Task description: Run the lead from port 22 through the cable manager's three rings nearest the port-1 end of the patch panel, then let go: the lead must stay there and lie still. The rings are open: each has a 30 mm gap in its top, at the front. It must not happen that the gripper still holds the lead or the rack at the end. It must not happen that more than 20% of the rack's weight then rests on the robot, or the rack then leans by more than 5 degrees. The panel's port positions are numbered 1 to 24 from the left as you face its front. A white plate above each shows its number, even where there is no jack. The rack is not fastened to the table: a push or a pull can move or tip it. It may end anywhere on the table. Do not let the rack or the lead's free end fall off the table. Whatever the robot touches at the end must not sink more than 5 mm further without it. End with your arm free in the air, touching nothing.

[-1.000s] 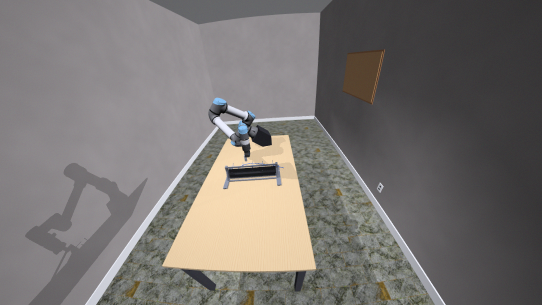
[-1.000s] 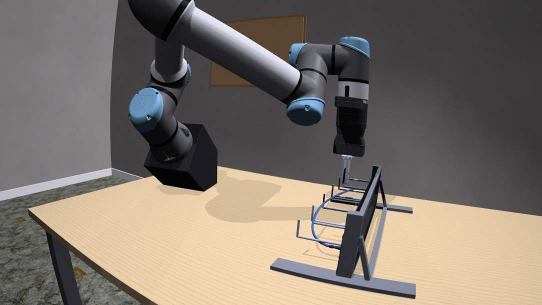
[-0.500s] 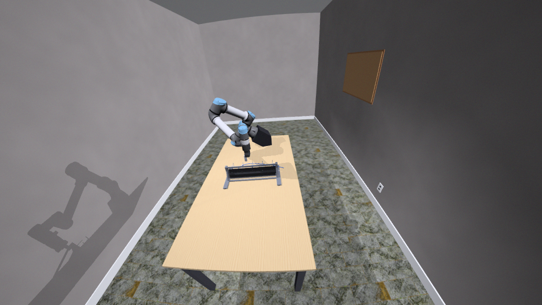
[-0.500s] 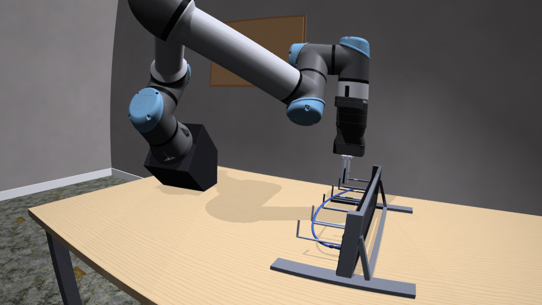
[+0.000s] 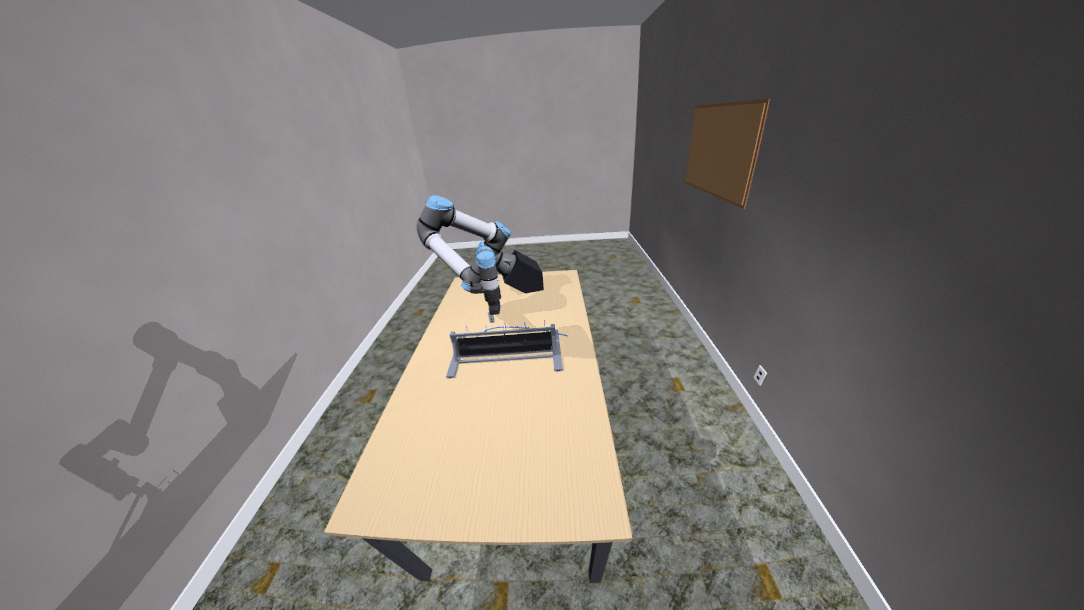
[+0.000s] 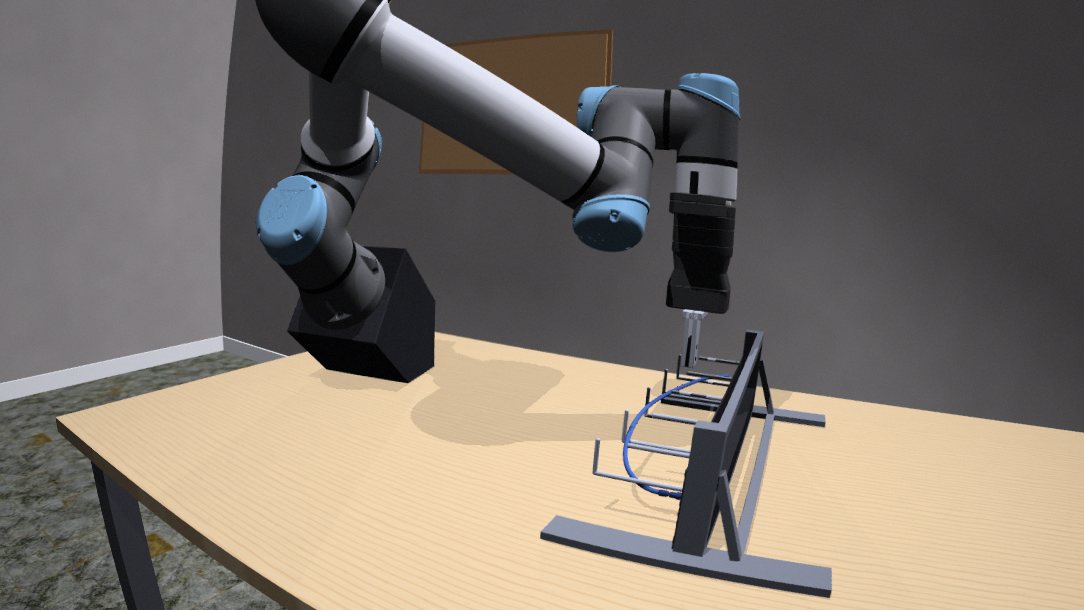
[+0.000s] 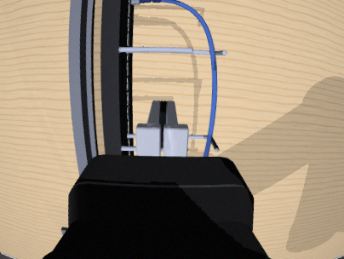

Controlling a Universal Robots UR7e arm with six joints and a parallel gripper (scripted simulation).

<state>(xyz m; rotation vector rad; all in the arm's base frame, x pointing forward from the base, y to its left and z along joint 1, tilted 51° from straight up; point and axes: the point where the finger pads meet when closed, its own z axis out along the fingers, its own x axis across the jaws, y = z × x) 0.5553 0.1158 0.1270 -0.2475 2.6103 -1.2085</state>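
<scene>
Apparently clenched empty, claw (image 5: 491,320) (image 6: 691,364) (image 7: 163,115) above surface | slim blue lead (image 5: 516,328) (image 6: 626,453) (image 7: 215,85) arcs along front of grey metal rack (image 5: 556,350) (image 6: 688,504) (image 7: 76,64); port-1 rings unverified | if proud, I'd nudge it down lightly between prongs, never levering rack; otherwise lift straight off.

Arm arched high — pincer (image 5: 491,318) (image 6: 690,364) (image 7: 163,115) pointing straight down, fingers shut.

Even room light, readable views, some dark spots

Exterior: bench (image 6: 485,485) bright, right wall (image 6: 909,227) dim — arm shadow falls across the wood. Top: big arm shadow on left wall (image 5: 174,394); rack small, fine detail hard to read. Wrist: gripper housing (image 7: 162,204) near black, wood grain curves at edges — no glare.
</scene>
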